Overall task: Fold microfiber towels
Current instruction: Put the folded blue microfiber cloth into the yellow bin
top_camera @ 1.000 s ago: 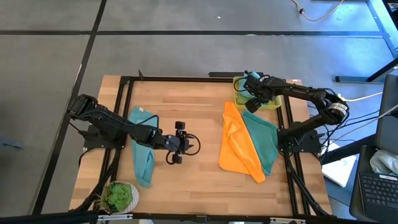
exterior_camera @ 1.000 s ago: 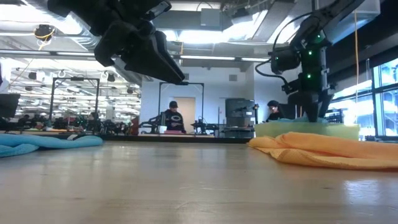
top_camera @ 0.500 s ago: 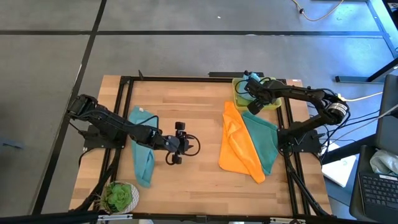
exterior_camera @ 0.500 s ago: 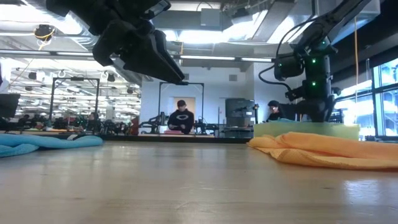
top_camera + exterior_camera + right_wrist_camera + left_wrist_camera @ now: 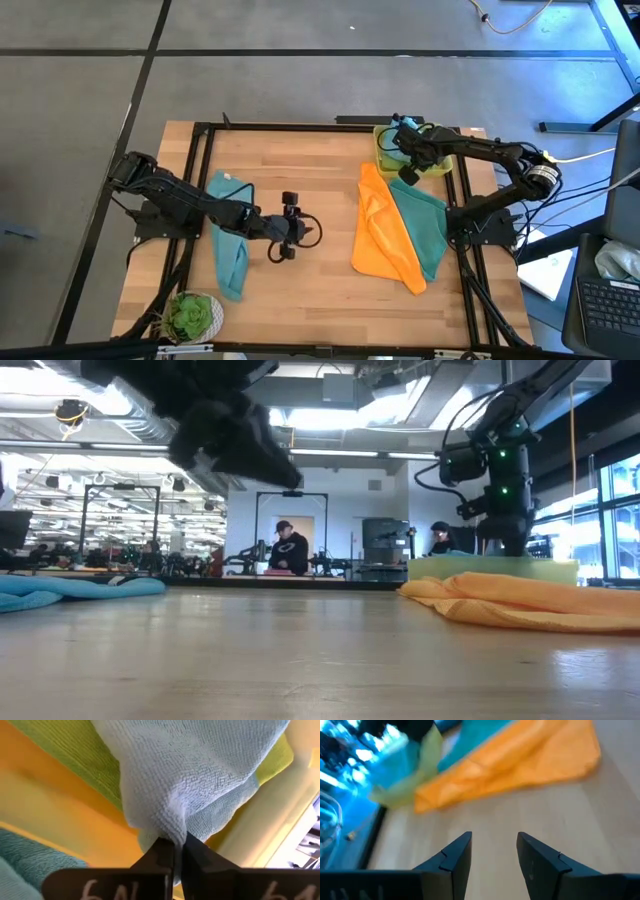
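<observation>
Start with the table (image 5: 300, 190). It carries 1 light blue towel (image 5: 229, 250) on its left side, lying as a long strip that runs from the far side toward the near edge. On the right side, an orange towel (image 5: 385, 235) lies with a teal towel (image 5: 425, 225) touching its right edge; both have their long axes running the same far-to-near way.

Note the yellow tray (image 5: 440, 168) at the far right corner, just beyond the orange towel. The right gripper (image 5: 407, 152) sits directly over it. In the right wrist view, its fingers are pressed together on a bunch of the second light blue towel (image 5: 195, 785), which hangs as a gathered peak with the lime green towel (image 5: 75, 765) lying under it in the tray.

Judge the coming move from this: the pinched towel is already between the right fingertips, so lifting it clear of the tray wall is likely the next need. The right arm is far nearer.

The left gripper (image 5: 287, 228) hovers above bare wood at mid-table, jaws spread and empty, pointing toward the orange towel and well apart from it.
</observation>
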Controlling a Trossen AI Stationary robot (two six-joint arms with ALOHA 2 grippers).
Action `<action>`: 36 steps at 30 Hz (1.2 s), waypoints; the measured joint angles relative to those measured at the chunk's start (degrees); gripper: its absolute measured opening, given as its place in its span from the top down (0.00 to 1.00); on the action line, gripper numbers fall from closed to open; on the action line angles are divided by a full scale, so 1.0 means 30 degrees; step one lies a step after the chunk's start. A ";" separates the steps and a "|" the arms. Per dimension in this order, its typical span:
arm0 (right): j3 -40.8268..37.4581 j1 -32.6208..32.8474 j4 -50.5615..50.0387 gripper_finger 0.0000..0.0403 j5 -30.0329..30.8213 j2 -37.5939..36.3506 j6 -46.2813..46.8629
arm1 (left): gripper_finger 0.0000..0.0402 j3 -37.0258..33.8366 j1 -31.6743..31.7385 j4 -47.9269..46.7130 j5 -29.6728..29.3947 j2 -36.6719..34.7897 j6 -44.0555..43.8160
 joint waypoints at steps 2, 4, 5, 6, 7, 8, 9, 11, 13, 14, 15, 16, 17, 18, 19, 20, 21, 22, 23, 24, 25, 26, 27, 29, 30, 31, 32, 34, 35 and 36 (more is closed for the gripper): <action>0.0471 0.0220 -0.0103 0.98 0.0057 0.0000 -0.0428 | 0.63 0.0000 0.0388 0.1705 0.0401 0.0004 0.1038; 0.1094 0.0525 -0.0171 0.98 0.0188 0.0000 -0.0584 | 0.63 0.0000 0.0933 0.3820 0.1326 0.0000 0.2233; 0.1459 0.0670 -0.0279 0.98 0.0219 0.0000 -0.0809 | 0.63 0.0003 0.1298 0.4784 0.1901 0.0000 0.2744; 0.1838 0.0820 -0.0484 0.98 0.0231 0.0000 -0.0981 | 0.63 0.0007 0.1740 0.5604 0.2557 0.0000 0.3181; 0.2243 0.0978 -0.0864 0.98 0.0238 0.0000 -0.1113 | 0.63 0.0007 0.2251 0.6250 0.3208 0.0000 0.3527; 0.2680 0.1100 -0.1224 0.98 0.0251 0.0000 -0.1319 | 0.63 0.0009 0.2848 0.6659 0.3933 0.0000 0.3697; 0.3109 0.1208 -0.1456 0.99 0.0347 0.0000 -0.1476 | 0.63 0.0015 0.3493 0.6887 0.4722 0.0004 0.3802; 0.4003 0.1377 -0.2056 0.99 0.0528 0.0000 -0.1582 | 0.63 0.0023 0.4902 0.7551 0.6308 0.0336 0.3851; 0.4857 0.1451 -0.2565 0.98 0.0525 0.0000 -0.1863 | 0.63 0.0024 0.6360 0.8096 0.7839 0.0848 0.3925; 0.5236 0.1476 -0.2733 0.97 0.0530 0.0000 -0.1954 | 0.63 0.0226 0.7022 0.8647 0.8620 0.1306 0.4058; 0.5603 0.1476 -0.2920 0.97 0.0530 0.0000 -0.1988 | 0.63 0.0597 0.7633 0.8994 0.9242 0.1854 0.4137; 0.5928 0.1476 -0.3100 0.97 0.0530 0.0000 -0.2009 | 0.63 0.1104 0.8166 0.9101 0.9788 0.2467 0.4168; 0.6183 0.1476 -0.3231 0.97 0.0531 0.0000 -0.2015 | 0.62 0.1779 0.8624 0.9047 1.0384 0.3118 0.4184; 0.6375 0.1476 -0.3377 0.97 0.0530 0.0000 -0.2023 | 0.62 0.2658 0.9012 0.9016 1.0924 0.3902 0.4198; 0.6524 0.1476 -0.3546 0.98 0.0530 0.0000 -0.2024 | 0.62 0.3577 0.9324 0.9034 1.1297 0.4708 0.4310; 0.6631 0.1476 -0.3719 0.98 0.0530 0.0000 -0.1992 | 0.61 0.4512 0.9522 0.8814 1.1443 0.5480 0.4603; 0.6673 0.1476 -0.3839 0.98 0.0519 0.0000 -0.1950 | 0.61 0.5488 0.9656 0.8431 1.1427 0.6214 0.4935; 0.6670 0.1476 -0.3910 0.98 0.0465 0.0000 -0.1951 | 0.61 0.6421 0.9792 0.8080 1.1362 0.6923 0.5217; 0.6632 0.1476 -0.3928 0.98 0.0391 0.0000 -0.1939 | 0.61 0.7451 0.9910 0.7579 1.1271 0.7659 0.5501; 0.6569 0.1476 -0.3942 0.98 0.0251 0.0000 -0.1854 | 0.61 0.8468 1.0004 0.6828 1.1264 0.8312 0.5649; 0.6535 0.1476 -0.4014 0.97 0.0002 0.0000 -0.1698 | 0.61 0.9500 1.0113 0.6015 1.1230 0.8946 0.5696; 0.6527 0.1476 -0.4054 0.97 -0.0120 0.0000 -0.1514 | 0.61 1.0519 1.0239 0.5395 1.1061 0.9584 0.5692; 0.6527 0.1526 -0.4085 0.97 -0.0127 0.0000 -0.1465 | 0.61 1.1479 1.0358 0.4882 1.0642 1.0236 0.5632; 0.6527 0.1598 -0.4158 0.97 -0.0128 0.0000 -0.1478 | 0.61 1.3177 1.0600 0.4136 0.9759 1.1416 0.5562; 0.6527 0.1600 -0.4133 0.97 -0.0133 -0.0004 -0.1504 | 0.61 1.3947 1.0712 0.4010 0.9338 1.2032 0.5536; 0.6527 0.1593 -0.4126 0.98 -0.0140 -0.0018 -0.1532 | 0.61 1.4611 1.0814 0.3925 0.9172 1.2590 0.5451; 0.6527 0.1593 -0.4126 0.98 -0.0140 -0.0033 -0.1543 | 0.61 1.5230 1.0933 0.3802 0.9165 1.3142 0.5256; 0.6519 0.1593 -0.4159 0.98 -0.0174 -0.0127 -0.1532 | 0.61 1.6421 1.1186 0.3791 0.9211 1.4201 0.4718; 0.6512 0.1593 -0.4169 0.98 -0.0184 -0.0240 -0.1535 | 0.61 1.7040 1.1297 0.3355 0.9292 1.4585 0.4477; 0.6512 0.1593 -0.4164 0.98 -0.0227 -0.0419 -0.1532 | 0.61 1.7669 1.1369 0.2589 0.9291 1.4832 0.4207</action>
